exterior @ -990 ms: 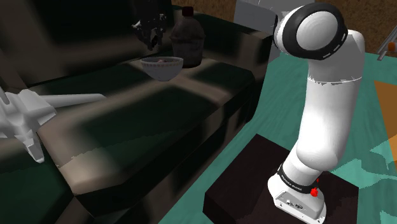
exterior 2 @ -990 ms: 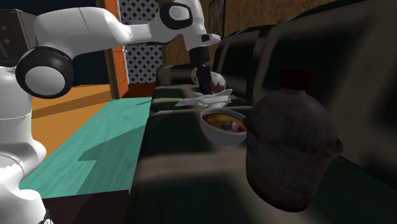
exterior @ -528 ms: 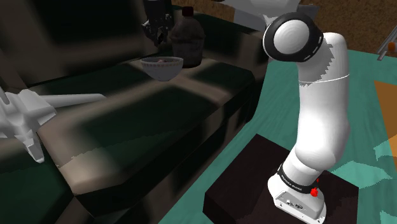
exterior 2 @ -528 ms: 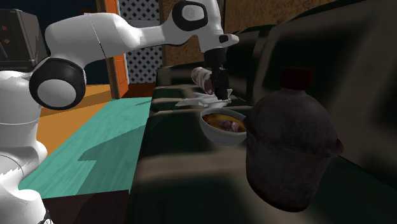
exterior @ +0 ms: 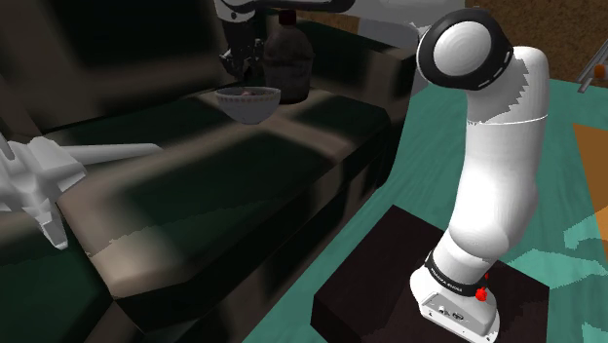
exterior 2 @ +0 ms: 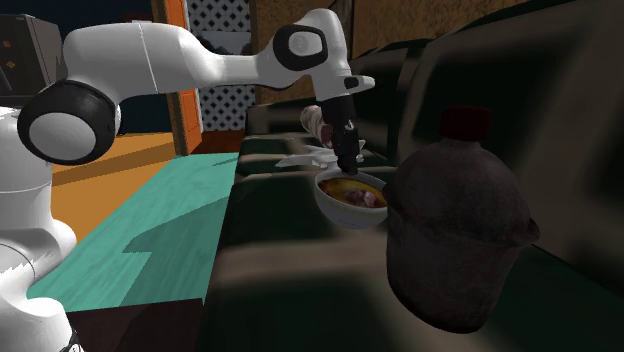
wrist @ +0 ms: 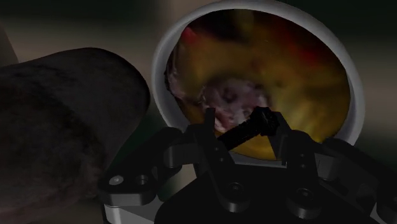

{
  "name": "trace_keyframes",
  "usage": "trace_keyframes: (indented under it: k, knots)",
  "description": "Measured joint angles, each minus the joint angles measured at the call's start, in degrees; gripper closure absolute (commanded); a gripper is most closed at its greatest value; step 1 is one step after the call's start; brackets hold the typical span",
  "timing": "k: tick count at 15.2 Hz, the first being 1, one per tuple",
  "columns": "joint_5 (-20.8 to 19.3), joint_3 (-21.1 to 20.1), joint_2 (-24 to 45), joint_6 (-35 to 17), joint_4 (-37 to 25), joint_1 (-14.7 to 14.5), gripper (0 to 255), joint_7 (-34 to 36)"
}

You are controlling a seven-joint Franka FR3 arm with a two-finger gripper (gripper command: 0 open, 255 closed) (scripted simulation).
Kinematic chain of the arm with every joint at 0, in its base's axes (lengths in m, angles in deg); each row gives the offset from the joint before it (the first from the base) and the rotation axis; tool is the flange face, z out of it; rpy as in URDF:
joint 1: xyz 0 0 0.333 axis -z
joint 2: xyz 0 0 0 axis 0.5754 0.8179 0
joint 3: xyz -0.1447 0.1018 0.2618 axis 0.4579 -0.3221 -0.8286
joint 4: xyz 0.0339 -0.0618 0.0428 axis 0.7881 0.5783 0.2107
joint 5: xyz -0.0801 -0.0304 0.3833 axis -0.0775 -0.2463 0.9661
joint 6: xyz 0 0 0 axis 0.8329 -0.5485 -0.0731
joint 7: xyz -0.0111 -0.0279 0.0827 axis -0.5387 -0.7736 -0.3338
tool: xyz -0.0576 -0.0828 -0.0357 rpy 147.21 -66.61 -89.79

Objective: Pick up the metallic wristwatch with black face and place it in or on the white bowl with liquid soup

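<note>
Item count, per kind:
- White bowl [exterior: 247, 103] [exterior 2: 331, 206] [wrist: 164, 60] holding soup: 1.
- Dark jug [exterior: 285, 60] [exterior 2: 455, 245] [wrist: 60, 124] with a dark red cap: 1.
- White aeroplane-shaped model [exterior: 44, 175] [exterior 2: 312, 158]: 1.
- Round white and dark red thing behind the aeroplane model: 1.
- Wristwatch [wrist: 245, 133], seen as a dark bar clasped by the gripper [wrist: 236, 124] [exterior 2: 350, 160]: 1.

Loose items total: 5.

Carrier: sofa [exterior: 224, 185], 1.

Rig: white arm [exterior: 497, 166] [exterior 2: 150, 60], 1; black gripper, 1, with 2 fingers; dark stand [exterior: 385, 283], 1.
</note>
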State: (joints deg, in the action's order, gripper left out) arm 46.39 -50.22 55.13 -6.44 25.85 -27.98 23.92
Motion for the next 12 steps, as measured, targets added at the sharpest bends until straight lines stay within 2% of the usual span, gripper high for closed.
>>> trace_keyframes:
  k: [3, 9, 10, 12]
  knots:
    - [0.46, -0.03, -1.03, -2.82, 3.86, 0.87, 255, 0.58]
    - [0.50, -0.05, -1.20, -3.37, 4.40, 0.98, 255, 0.69]
    - [0.50, -0.05, -1.21, -3.39, 4.42, 0.99, 0, 0.70]
    - [0.50, -0.03, -1.16, -3.37, 4.47, 1.00, 0, 0.70]
